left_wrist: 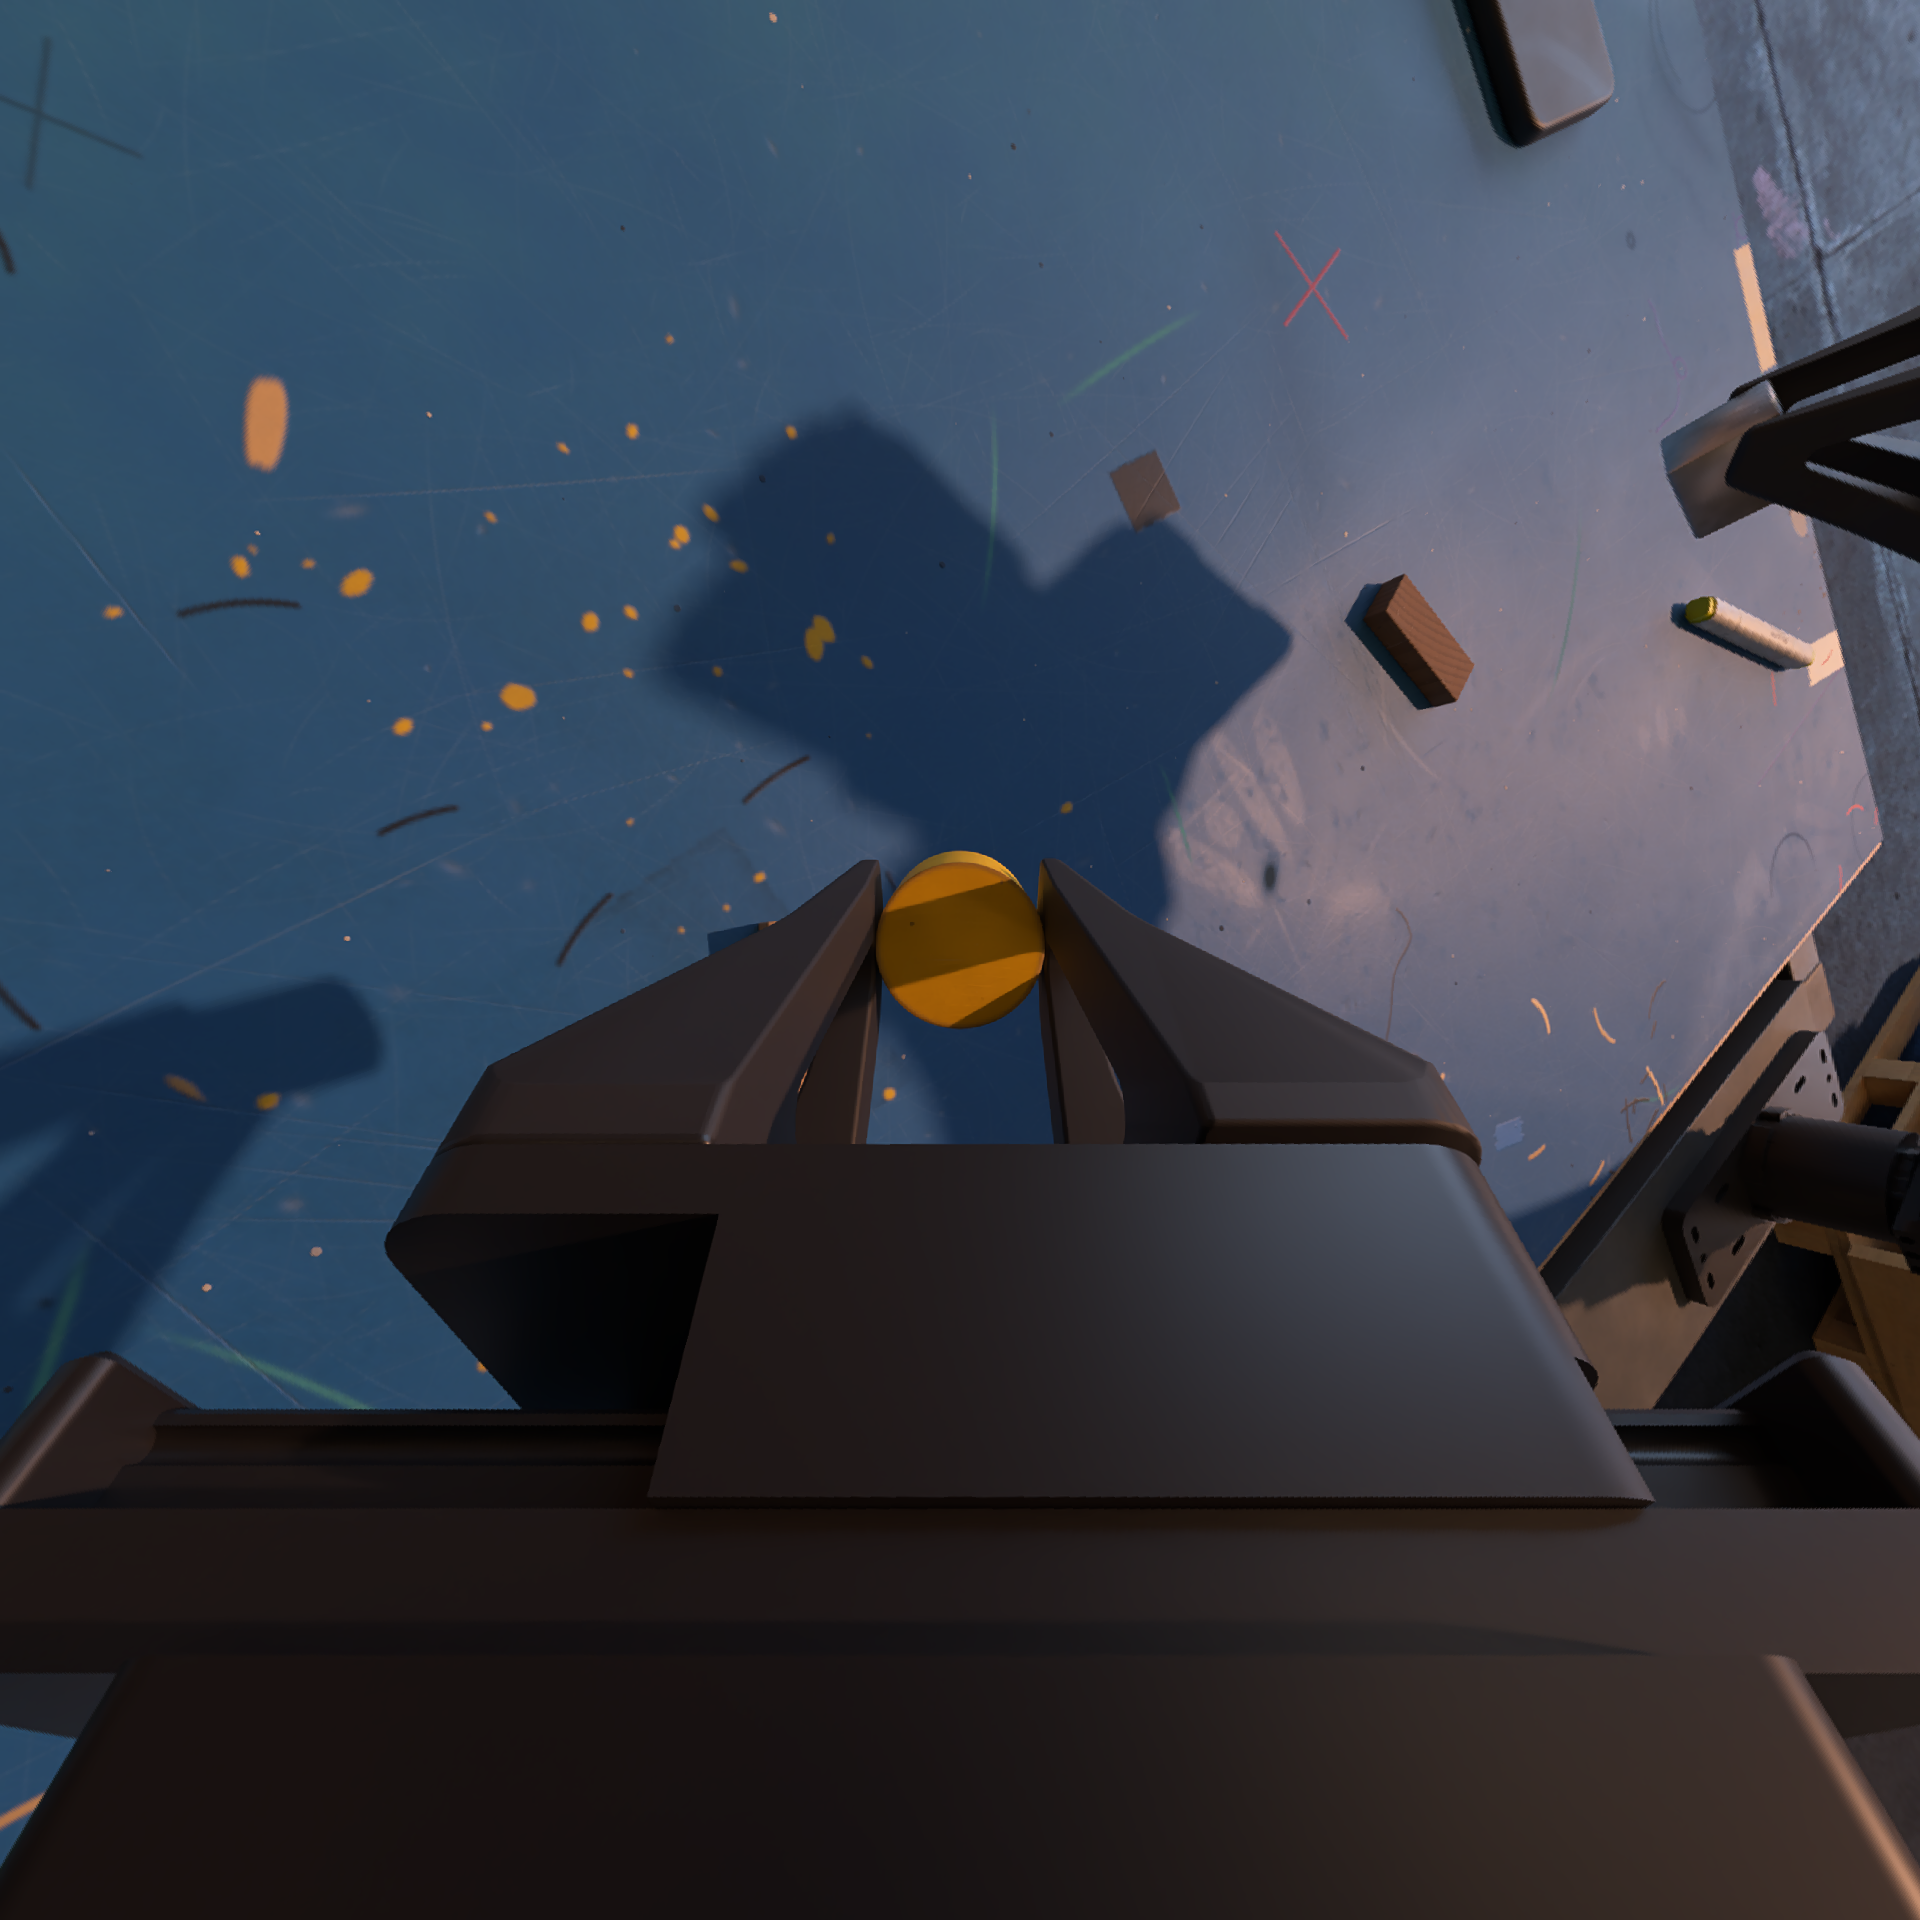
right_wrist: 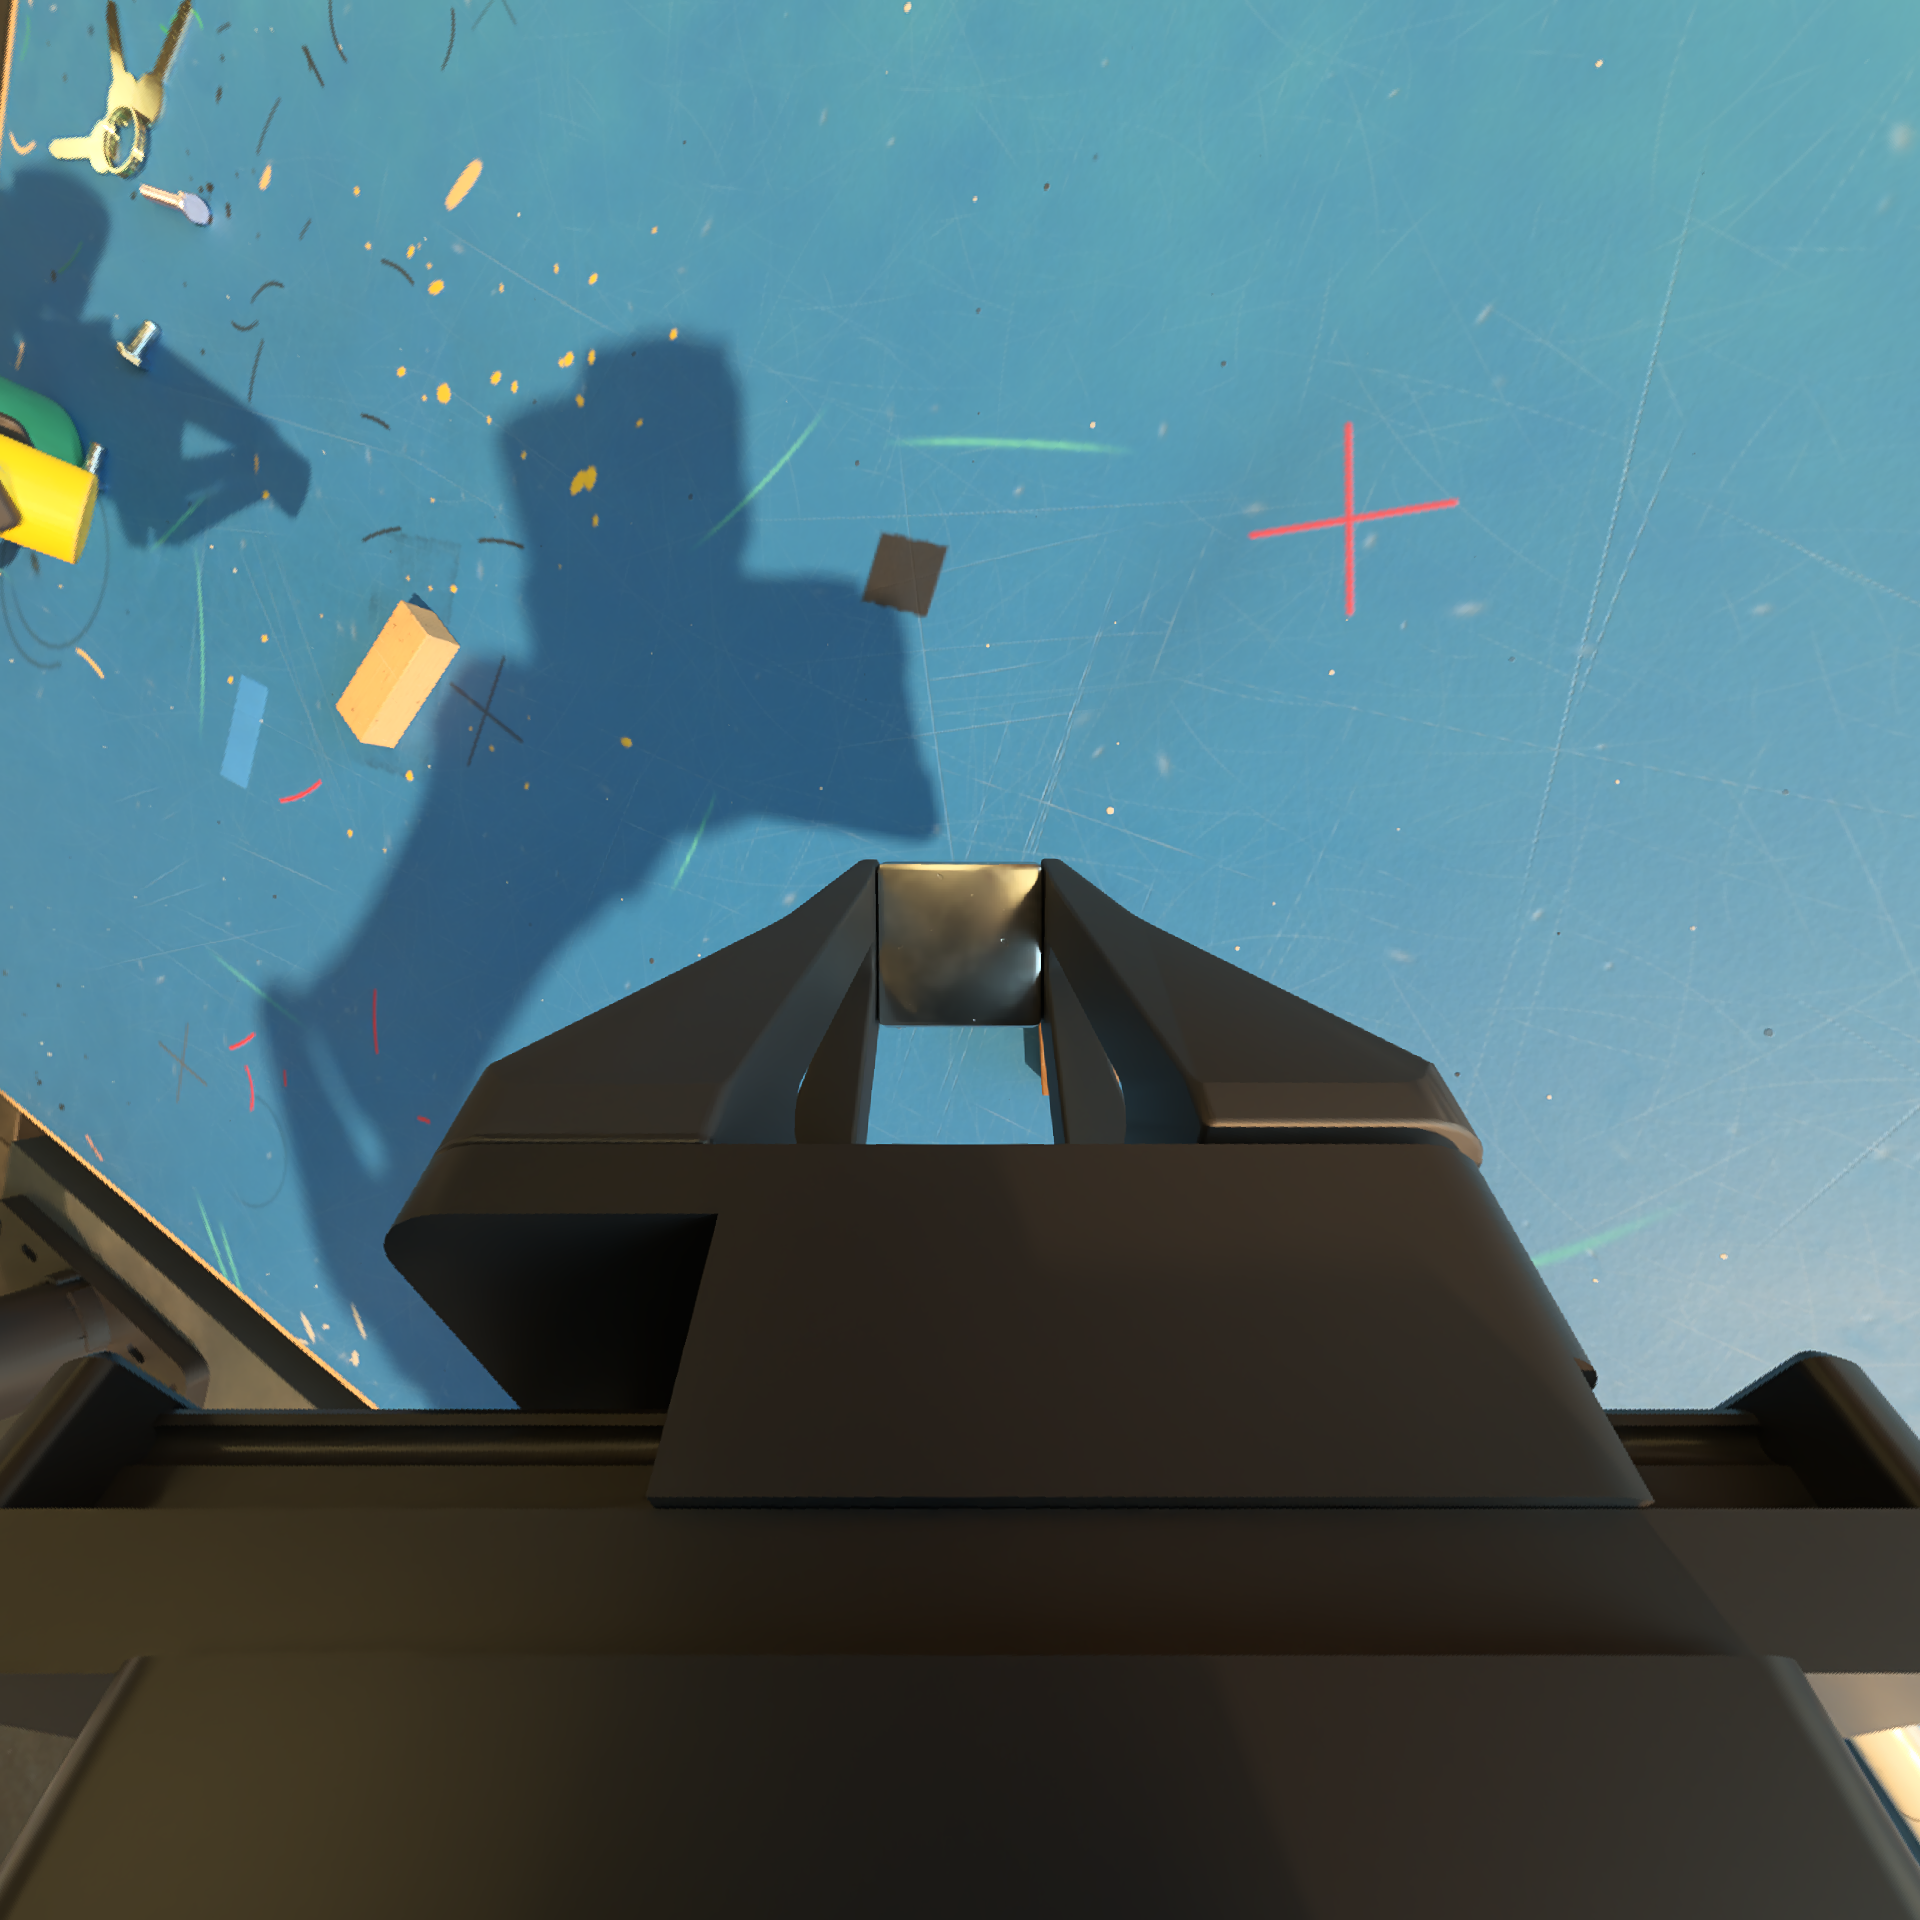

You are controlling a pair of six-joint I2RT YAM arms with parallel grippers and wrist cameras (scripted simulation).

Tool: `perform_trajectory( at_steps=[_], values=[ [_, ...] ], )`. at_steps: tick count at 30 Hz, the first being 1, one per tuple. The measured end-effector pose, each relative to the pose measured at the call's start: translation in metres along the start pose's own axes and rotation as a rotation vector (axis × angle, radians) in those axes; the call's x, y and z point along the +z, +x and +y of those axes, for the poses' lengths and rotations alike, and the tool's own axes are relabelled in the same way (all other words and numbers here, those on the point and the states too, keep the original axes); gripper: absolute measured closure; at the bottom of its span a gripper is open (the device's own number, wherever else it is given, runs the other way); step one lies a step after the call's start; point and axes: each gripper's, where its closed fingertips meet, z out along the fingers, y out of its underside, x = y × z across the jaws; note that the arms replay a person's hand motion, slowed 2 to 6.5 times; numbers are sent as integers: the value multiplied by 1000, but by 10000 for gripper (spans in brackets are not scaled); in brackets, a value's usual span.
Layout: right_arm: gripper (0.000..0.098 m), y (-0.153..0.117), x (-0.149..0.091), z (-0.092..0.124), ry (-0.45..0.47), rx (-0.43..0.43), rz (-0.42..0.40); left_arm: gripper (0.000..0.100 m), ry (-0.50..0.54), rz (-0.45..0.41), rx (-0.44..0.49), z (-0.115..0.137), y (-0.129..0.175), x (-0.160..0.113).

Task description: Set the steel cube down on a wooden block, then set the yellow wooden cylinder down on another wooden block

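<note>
- Left wrist view, left side: the blue table top (left_wrist: 312, 260) is scratched, flecked with orange paint spots and short dark strokes, and crossed by broad arm shadows.
- Centre: the left gripper (left_wrist: 959, 940) is clamped on the yellow wooden cylinder (left_wrist: 958, 951), one finger touching each side. The round end face looks toward the camera, orange-yellow with faint grain and a band of shadow across it. It is carried well above the table.
- Right of centre, far: a small brown flat square (left_wrist: 1144, 488) lies on the table, with a red cross mark (left_wrist: 1312, 286) beyond it.
- Further right: a dark brown wooden block (left_wrist: 1418, 641) lies flat, grain showing on its end. Near the table's right edge lies a white tube with a yellow-green cap (left_wrist: 1749, 630).
- Far right: part of the other arm (left_wrist: 1808, 447) enters the view.
- Right wrist view, far left: a yellow cylinder held beside a green part (right_wrist: 47, 499), with a bolt (right_wrist: 138, 341), a small pin (right_wrist: 179, 203) and pale metal keys (right_wrist: 120, 104) lying beyond it.
- Left: a light wooden block (right_wrist: 397, 673), pale orange-tan, lies flat on the table, well apart from the gripper.
- Centre: the right gripper (right_wrist: 959, 940) grips the steel cube (right_wrist: 958, 943) between both fingers. The cube is dark, polished and mirror-like, with a bright glint at its right edge. It hangs above the table, over no block.
- Right: a red cross mark (right_wrist: 1350, 516) on bare blue table.
</note>
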Motion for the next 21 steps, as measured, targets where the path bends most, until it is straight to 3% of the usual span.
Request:
perform_trajectory(
  at_steps=[21],
  values=[
    [727,3,3,6,-2,16,17,751,-6,7,-10,9,-1,4]
  ],
)
